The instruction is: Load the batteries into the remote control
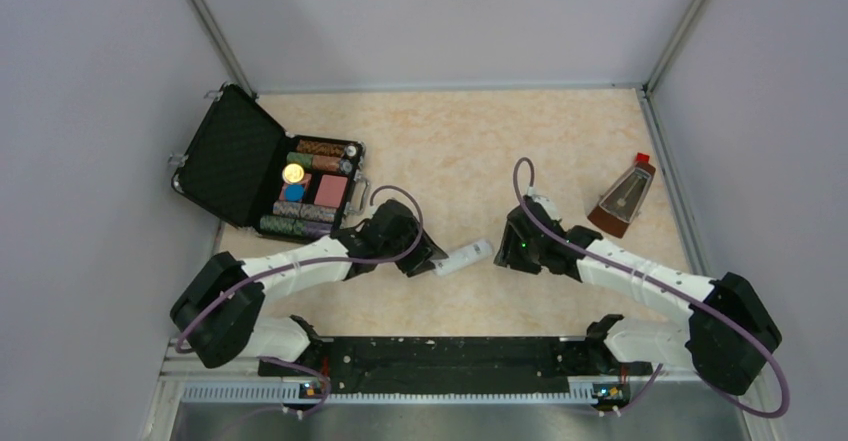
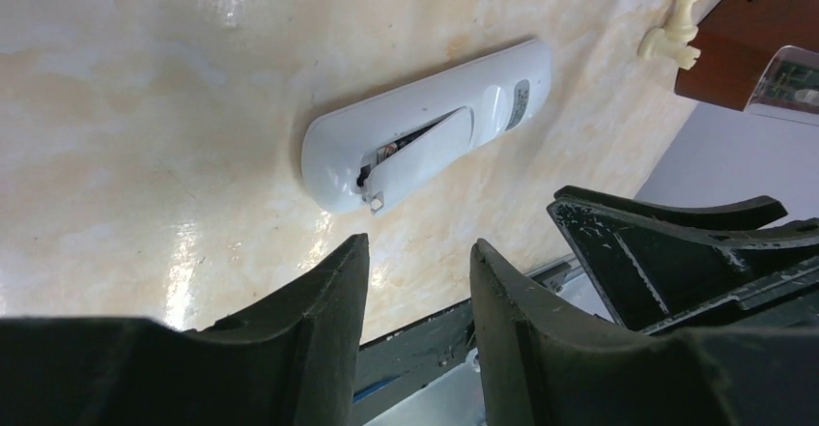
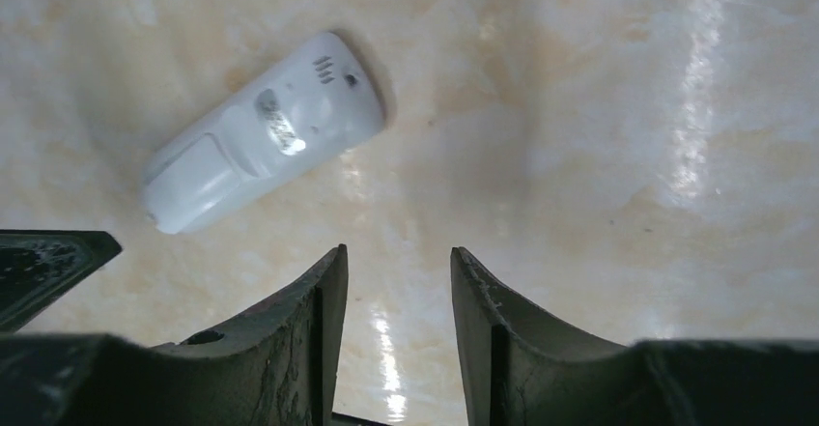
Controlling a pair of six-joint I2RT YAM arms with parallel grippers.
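Table (image 1: 450,141): beige marbled top, closed in by pale grey walls (image 1: 420,11) on the left, far and right sides
Remote (image 1: 466,257): lies flat near the middle of the table between the two arms, plain white back facing up, slanted so its left end is nearer and its right end farther
Cover (image 2: 420,156): white piece over the battery bay at the remote's left end, skewed and partly lifted, so a dark gap shows beside it
Inside the bay: something dark with a small glint shows in the gap, too small to tell what it is
Left jaws: apart with nothing between them, just beside the remote's left end, not touching it
Right jaws: apart with nothing between them, near the remote's right end, with bare table between
Case (image 1: 225,151): black, open, at the far left, holding coloured chip rolls (image 1: 295,226)
Metronome (image 1: 622,201): brown, upright, at the far right, well apart from the remote
Chess piece (image 2: 671,35): small, cream, just beside the metronome
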